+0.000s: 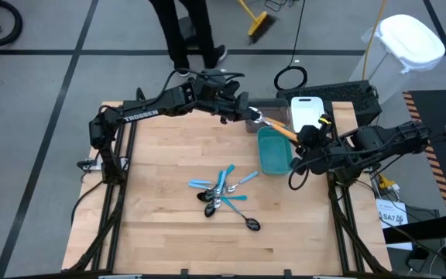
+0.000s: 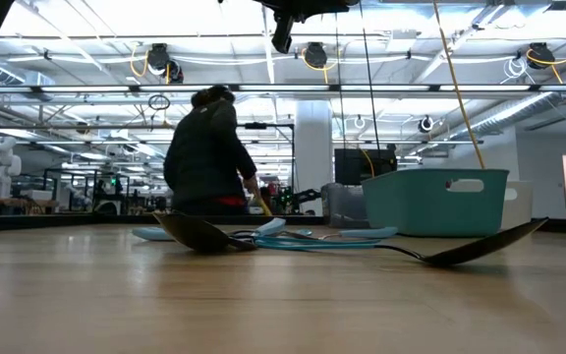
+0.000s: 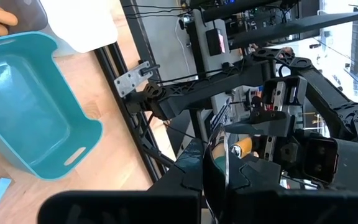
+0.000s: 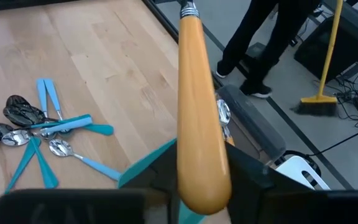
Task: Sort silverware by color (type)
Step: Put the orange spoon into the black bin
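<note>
- Spanning the gap above the teal bin, an orange-handled utensil has its silver head pinched in the shut left gripper.
- Right gripper is slightly open around the handle's far end.
- Light, stiff, glossy and probably slippery; the thick handle is the safer hold.
- Other silverware lies well below both grippers.

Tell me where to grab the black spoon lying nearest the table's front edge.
Grip the black spoon by its thin handle, coming straight down from above. It lies flat with only the handle's end in the pile of utensils, so the handle is clear near the bowl, while the rounded bowl would likely slip between the fingers.
</note>
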You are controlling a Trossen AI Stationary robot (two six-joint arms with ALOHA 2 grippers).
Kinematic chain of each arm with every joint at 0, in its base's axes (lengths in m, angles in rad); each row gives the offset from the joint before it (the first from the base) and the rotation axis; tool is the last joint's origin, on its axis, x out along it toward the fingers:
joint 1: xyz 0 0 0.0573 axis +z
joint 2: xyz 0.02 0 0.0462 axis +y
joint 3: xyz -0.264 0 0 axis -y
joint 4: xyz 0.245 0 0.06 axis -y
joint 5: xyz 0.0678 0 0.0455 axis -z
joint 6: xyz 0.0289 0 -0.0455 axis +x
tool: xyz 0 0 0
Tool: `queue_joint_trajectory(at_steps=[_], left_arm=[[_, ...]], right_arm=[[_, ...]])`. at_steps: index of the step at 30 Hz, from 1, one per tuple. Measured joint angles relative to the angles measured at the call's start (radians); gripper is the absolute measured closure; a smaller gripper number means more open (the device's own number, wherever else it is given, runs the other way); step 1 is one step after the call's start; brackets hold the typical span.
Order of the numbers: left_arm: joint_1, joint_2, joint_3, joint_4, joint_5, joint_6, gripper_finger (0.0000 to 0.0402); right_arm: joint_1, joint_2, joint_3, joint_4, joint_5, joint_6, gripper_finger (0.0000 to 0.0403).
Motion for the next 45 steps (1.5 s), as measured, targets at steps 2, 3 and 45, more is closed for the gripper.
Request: queue_joint_trajectory(at_steps=[2, 3, 45], left_arm=[[-0.001, 0.000, 0.000, -0.002, 0.000, 0.002, 0.0396], [-0.001, 0.000, 0.000, -0.003, 0.000, 0.002, 0.0396], [-0.006, -0.001, 0.038, -0.043, -0.012, 0.195, 0.0218]], right_arm=[[0.000, 0.000, 0.000, 0.005, 0.001, -0.001, 0.0292], [0.000, 0.000, 0.000, 0.012, 0.001, -0.004, 0.0283], [-0.002, 0.000, 0.000, 0.085, 0.000, -0.076, 0.0333]])
